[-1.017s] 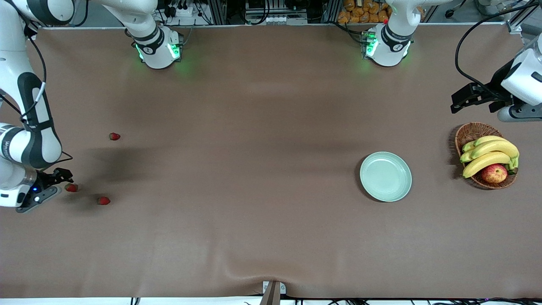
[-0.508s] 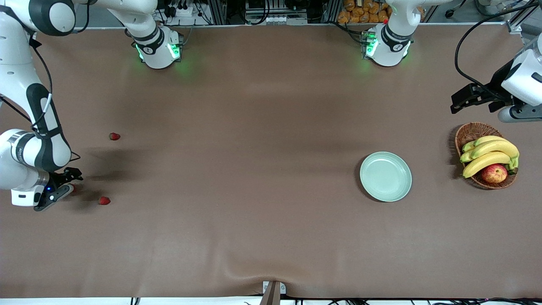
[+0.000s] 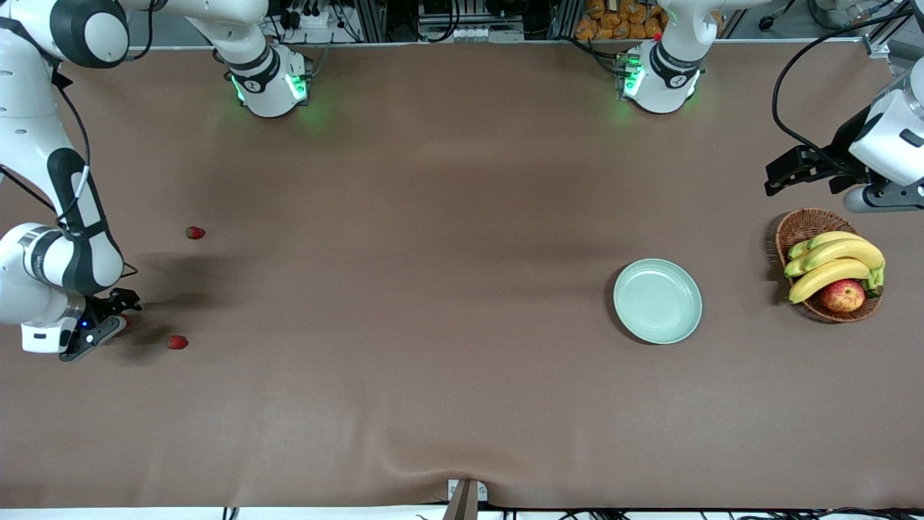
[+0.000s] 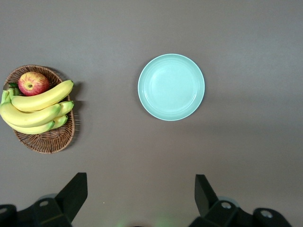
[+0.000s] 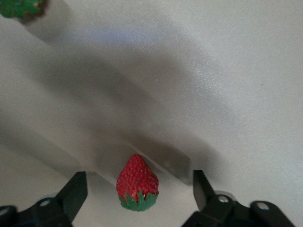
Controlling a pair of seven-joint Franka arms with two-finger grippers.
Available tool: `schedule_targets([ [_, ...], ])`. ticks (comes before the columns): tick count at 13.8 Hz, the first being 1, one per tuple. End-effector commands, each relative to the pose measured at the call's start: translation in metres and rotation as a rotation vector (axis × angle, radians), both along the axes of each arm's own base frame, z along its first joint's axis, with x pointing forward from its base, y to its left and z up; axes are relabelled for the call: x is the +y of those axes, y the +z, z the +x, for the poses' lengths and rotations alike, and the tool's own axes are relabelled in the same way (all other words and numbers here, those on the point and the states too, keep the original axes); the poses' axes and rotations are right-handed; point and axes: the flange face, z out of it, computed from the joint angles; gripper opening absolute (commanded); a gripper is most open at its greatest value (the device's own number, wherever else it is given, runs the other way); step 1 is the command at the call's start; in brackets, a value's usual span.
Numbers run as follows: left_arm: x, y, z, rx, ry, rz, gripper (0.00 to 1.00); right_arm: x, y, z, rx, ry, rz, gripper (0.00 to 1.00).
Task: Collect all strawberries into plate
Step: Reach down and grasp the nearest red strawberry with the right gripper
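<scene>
Three strawberries lie toward the right arm's end of the table. One strawberry (image 3: 195, 232) lies farthest from the front camera and a second (image 3: 177, 341) lies nearest to it. The third (image 5: 137, 185) sits on the cloth between the open fingers of my right gripper (image 5: 138, 183), which is low over it; in the front view that gripper (image 3: 115, 312) almost covers it. The second berry's green cap (image 5: 19, 7) shows at the edge of the right wrist view. The mint-green plate (image 3: 657, 300) is empty. My left gripper (image 3: 783, 172) waits open, high over the table beside the basket; its wrist view shows the plate (image 4: 171, 87).
A wicker basket (image 3: 803, 225) with bananas (image 3: 837, 263) and an apple (image 3: 842, 295) stands at the left arm's end, beside the plate; it also shows in the left wrist view (image 4: 47, 139). The brown cloth has a wrinkle at its front edge (image 3: 404, 462).
My right gripper has moved over the third strawberry, which now shows only partly in the front view. The left arm shifted very slightly.
</scene>
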Motion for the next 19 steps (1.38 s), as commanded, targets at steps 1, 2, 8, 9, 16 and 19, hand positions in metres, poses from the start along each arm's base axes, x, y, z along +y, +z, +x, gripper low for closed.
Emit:
schedule_targets([
  [1,-0.002,0.001,0.000,0.000,0.009,-0.007,1.00,-0.017,0.001,-0.001,-0.038,0.043,0.004,0.00],
  [2,-0.003,0.001,0.000,0.000,0.007,-0.007,1.00,-0.017,0.002,-0.001,-0.038,0.042,0.005,0.00],
  [8,-0.001,0.000,0.000,0.002,0.010,-0.007,1.00,0.002,0.039,0.022,-0.083,0.068,0.009,0.00],
  [9,-0.001,0.000,0.000,0.002,0.010,-0.007,1.00,0.007,0.048,0.025,-0.084,0.073,0.011,0.00],
  [16,-0.003,-0.002,0.002,0.005,0.007,-0.007,1.00,0.181,0.161,0.073,-0.089,0.292,0.138,0.00],
  [19,-0.003,-0.003,0.002,0.008,0.007,-0.007,1.00,0.304,0.170,0.077,-0.099,0.406,0.187,0.00],
])
